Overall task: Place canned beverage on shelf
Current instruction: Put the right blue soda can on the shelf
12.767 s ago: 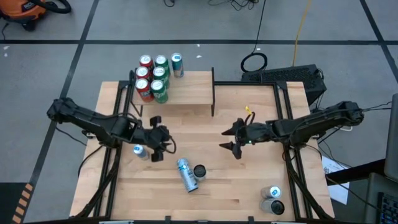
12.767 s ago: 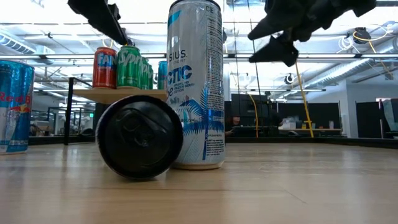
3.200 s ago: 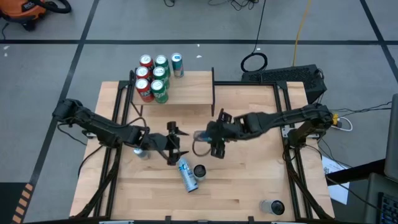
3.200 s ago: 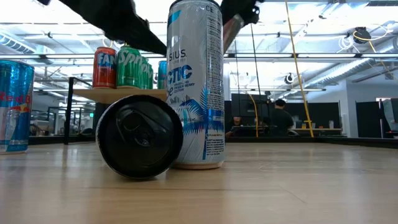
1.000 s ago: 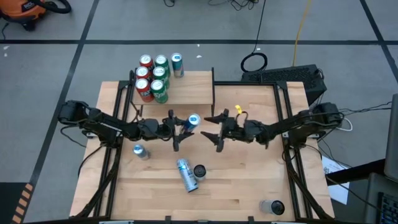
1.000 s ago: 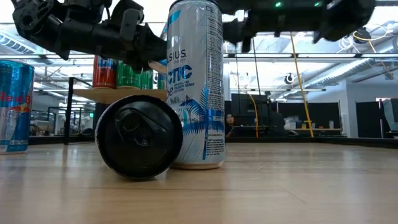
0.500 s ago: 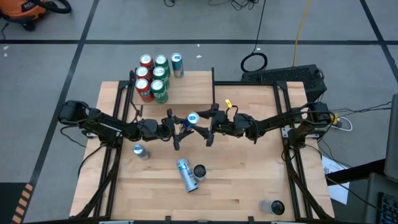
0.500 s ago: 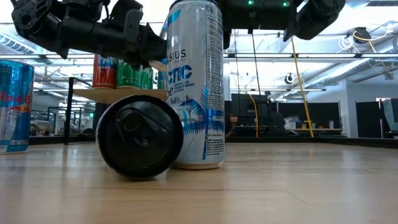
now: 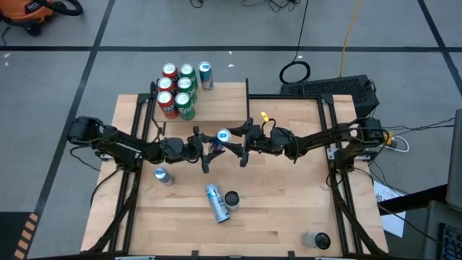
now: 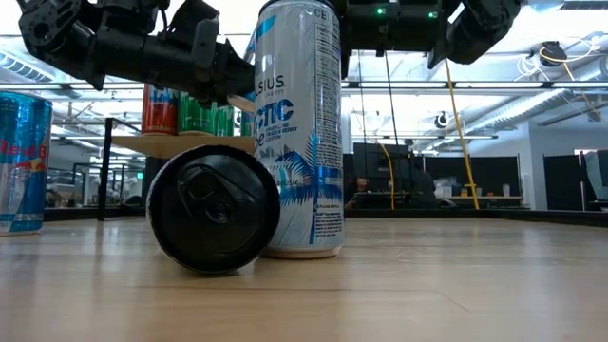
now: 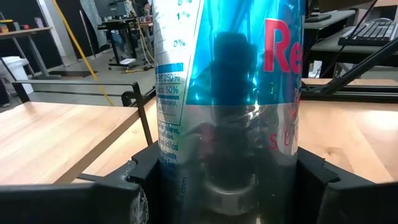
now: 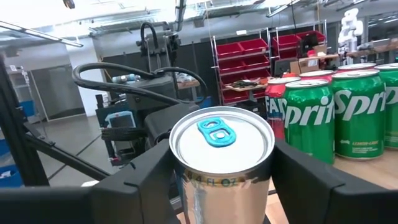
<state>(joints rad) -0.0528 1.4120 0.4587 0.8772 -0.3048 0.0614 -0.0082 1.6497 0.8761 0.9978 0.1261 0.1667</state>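
A blue-and-silver Red Bull can (image 9: 222,136) with a blue pull tab (image 12: 217,132) is held in the air in front of the shelf (image 9: 213,107). My left gripper (image 9: 214,146) is shut on it. My right gripper (image 9: 235,146) is shut on it too, with a finger on each side of the can's top (image 12: 222,146). The shelf is a light-wood board on black uprights. Several red and green cans (image 9: 175,90) stand on its left end and also show in the right wrist view (image 12: 357,112). My left gripper pinches the can's lower silver body (image 11: 186,155) between its two fingers (image 11: 140,171), one on each side. The fingers come level from the table's left. The can stands about upright in the hold, top up, lifted clear of the table.
A tall white Celsius can (image 9: 215,203) stands at the table's middle front, with a black can (image 9: 232,198) lying beside it. A Red Bull can (image 9: 163,175) stands at the left. Another can (image 9: 315,240) is at the front right corner.
My right gripper has brought the can from the table's front right to my left gripper, and its fingers now stand on either side of the can's top. My left gripper has taken hold of the can, clear of the table.
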